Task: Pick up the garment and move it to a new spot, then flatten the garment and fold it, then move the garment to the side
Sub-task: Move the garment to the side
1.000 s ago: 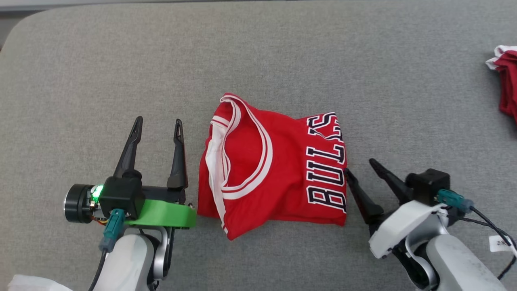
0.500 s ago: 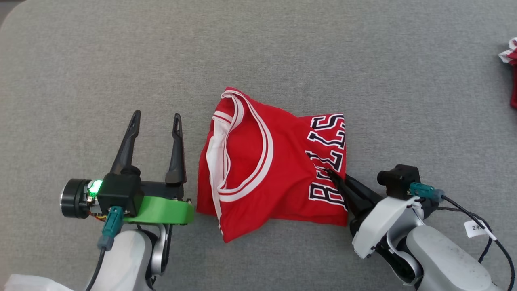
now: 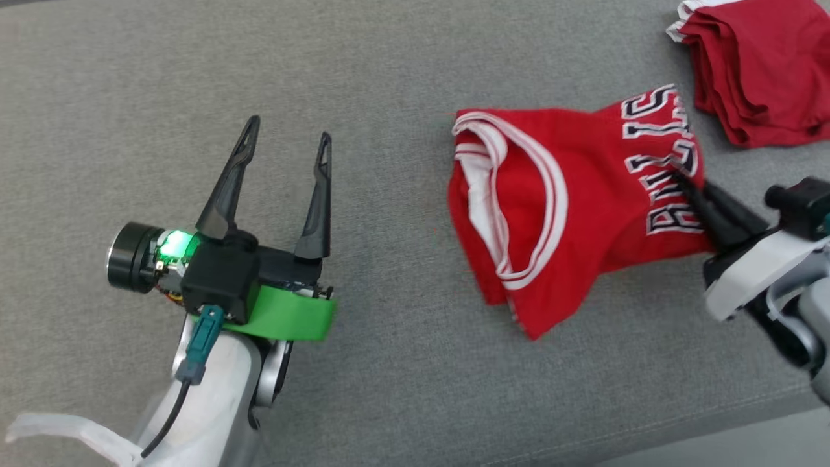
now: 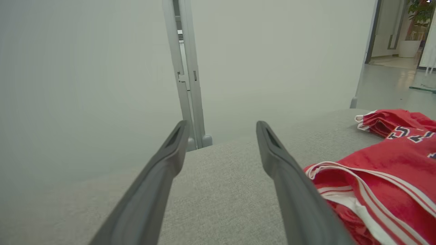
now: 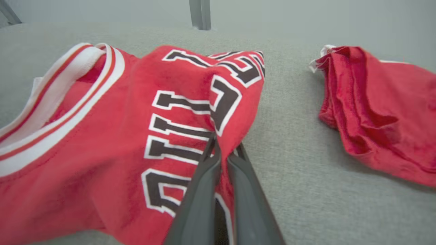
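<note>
Red garment [image 3: 557,214] bunched on grey tabletop [image 3: 389,78] in head view, right of centre, lettered edge gripped by clenched right end effector [image 3: 684,181]. Folded red pile [image 3: 758,71] just beside it, far right. Left end effector [image 3: 290,128] released, well left of garment, over bare fabric. Near tabletop edge visible at lower right.

Left wrist view: spread fingers [image 4: 293,190] above open tabletop, garment's white-trimmed edge close on the right.

Right wrist view: fingers [image 5: 201,190] closed on lettered fold, strip of bare tabletop between garment and pile.
</note>
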You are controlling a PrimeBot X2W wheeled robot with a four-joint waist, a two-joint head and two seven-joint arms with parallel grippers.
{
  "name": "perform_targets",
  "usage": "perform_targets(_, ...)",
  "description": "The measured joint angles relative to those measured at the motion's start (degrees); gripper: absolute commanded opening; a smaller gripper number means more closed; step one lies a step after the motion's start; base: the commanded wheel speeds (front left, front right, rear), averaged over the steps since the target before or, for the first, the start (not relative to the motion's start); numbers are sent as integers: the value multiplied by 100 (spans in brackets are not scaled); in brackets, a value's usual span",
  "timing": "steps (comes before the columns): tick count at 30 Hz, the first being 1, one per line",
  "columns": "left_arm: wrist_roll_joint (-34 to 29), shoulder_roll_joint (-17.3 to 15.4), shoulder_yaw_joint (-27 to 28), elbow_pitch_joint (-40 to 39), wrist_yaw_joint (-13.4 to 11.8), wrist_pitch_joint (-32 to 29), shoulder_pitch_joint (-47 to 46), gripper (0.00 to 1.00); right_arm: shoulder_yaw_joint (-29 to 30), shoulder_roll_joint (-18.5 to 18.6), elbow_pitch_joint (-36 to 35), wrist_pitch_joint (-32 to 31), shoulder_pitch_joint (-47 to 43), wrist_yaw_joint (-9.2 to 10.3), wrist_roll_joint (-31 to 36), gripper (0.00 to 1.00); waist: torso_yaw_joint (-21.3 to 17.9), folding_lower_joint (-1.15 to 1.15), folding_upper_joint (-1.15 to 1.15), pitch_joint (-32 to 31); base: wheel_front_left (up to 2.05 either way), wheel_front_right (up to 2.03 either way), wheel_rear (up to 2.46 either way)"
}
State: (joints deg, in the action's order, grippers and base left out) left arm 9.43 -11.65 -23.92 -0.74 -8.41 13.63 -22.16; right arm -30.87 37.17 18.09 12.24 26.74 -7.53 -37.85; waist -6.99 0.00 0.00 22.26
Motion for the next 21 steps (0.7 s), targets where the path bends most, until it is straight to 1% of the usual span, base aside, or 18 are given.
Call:
perform_targets(2, -74, 24, -124, -34, 85, -74, -198, 100, 86, 240, 102, 51, 324, 0, -100, 0, -125, 0, 0, 149, 0, 0, 0)
perform_targets(6, -230, 70, -305, -66, 197, -154, -561, 100, 164, 552, 385, 99, 1028, 0, -229, 0, -282, 0, 0, 461, 0, 0, 0)
perform_targets(9, -307, 98, -396, -75, 249, -196, -822, 100, 304, 761, 806, 93, 1649, 0, -467, 0, -341, 0, 0, 760, 0, 0, 0)
perform_targets(12, -357, 131, -482, -87, 289, -198, -970, 100, 515, 954, 1288, 63, 2043, -1, -769, 0, -333, 1, 0, 1064, 0, 0, 0)
perform_targets(17, -411, 178, -601, -91, 341, -168, -1156, 100, 838, 1354, 2050, 46, 2278, 0, -1198, 0, -244, 1, 0, 1489, 0, 0, 0)
perform_targets(19, -444, 196, -648, -92, 346, -144, -1216, 100, 922, 1448, 2314, 53, 2279, 0, -1352, 0, -181, 1, 0, 1622, 0, 0, 0)
perform_targets(20, -455, 200, -665, -94, 347, -140, -1235, 100, 931, 1471, 2401, 70, 2278, 0, -1399, 2, -151, 1, 0, 1665, 0, 0, 0)
perform_targets(21, -459, 207, -691, -96, 366, -136, -1261, 100, 943, 1479, 2490, 99, 2276, 0, -1432, 43, -111, 1, 0, 1705, 0, 0, 0)
